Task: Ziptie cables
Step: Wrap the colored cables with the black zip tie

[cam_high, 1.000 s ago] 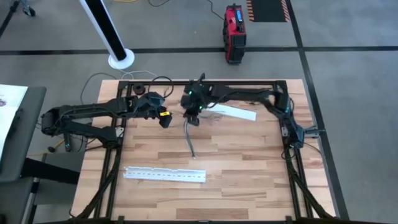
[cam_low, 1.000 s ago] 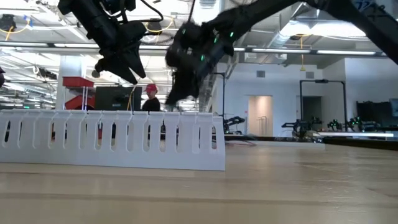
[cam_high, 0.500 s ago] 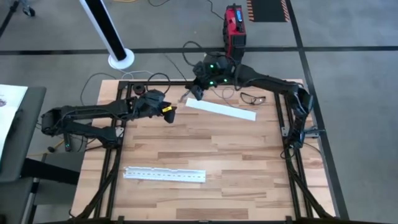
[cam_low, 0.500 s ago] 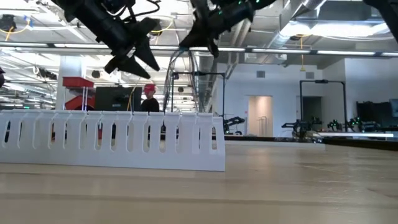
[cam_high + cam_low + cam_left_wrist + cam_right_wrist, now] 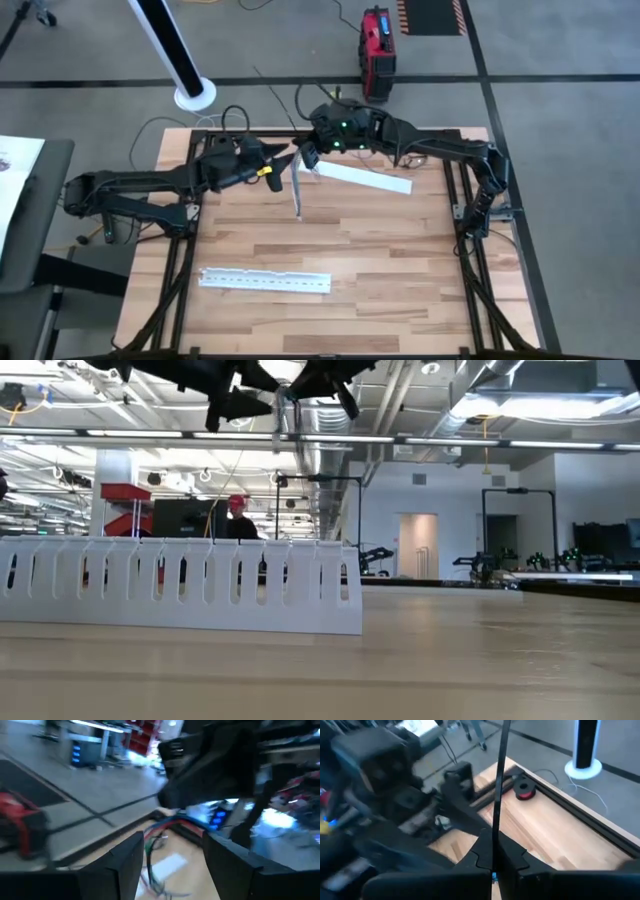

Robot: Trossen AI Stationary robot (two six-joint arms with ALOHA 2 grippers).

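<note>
The high view looks straight down on the pale wooden plank table (image 5: 380, 250); the low view looks level across it, both sharing the long white slotted plastic strip (image 5: 265, 281) at its near edge.

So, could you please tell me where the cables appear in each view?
High view: the cables hang over the table's far middle.
Low view: thin vertical strand, top centre.
Left wrist view: blurred wires just beyond the left gripper.
Right wrist view: dark line rising from the right gripper.
Shared landmark: the right gripper, clamping them.
</note>
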